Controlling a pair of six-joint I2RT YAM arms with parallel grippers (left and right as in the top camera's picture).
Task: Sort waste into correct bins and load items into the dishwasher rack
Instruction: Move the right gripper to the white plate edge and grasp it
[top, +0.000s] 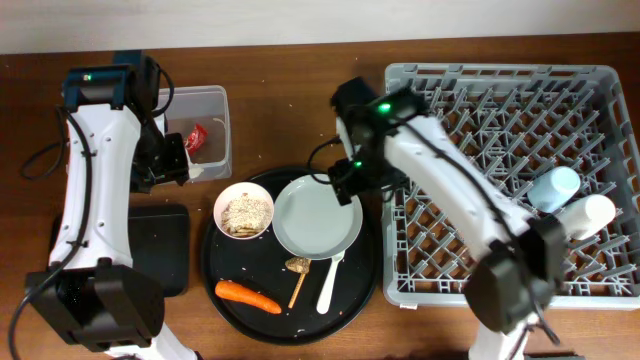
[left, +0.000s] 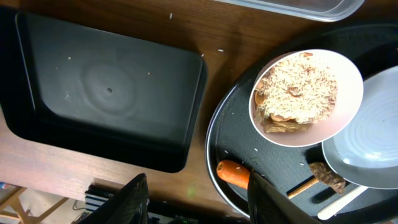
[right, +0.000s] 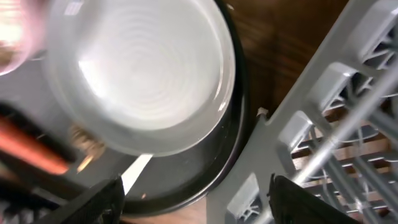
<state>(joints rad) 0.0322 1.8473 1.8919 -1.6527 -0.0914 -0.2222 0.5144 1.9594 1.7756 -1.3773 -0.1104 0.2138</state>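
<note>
And there's the right hand (right: 198, 205) spread wide and empty over the pale plate (right: 143, 74) beside the dishwasher rack (right: 323, 124), left hand (left: 196, 202) spread empty too, hanging near the shallow black tray (left: 106, 93).

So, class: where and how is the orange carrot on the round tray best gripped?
Grip the carrot at its thicker middle, probably straight from above, closing across its width: it lies flat on the round tray, bare floor either side; the stick crowds its thin tip.
</note>
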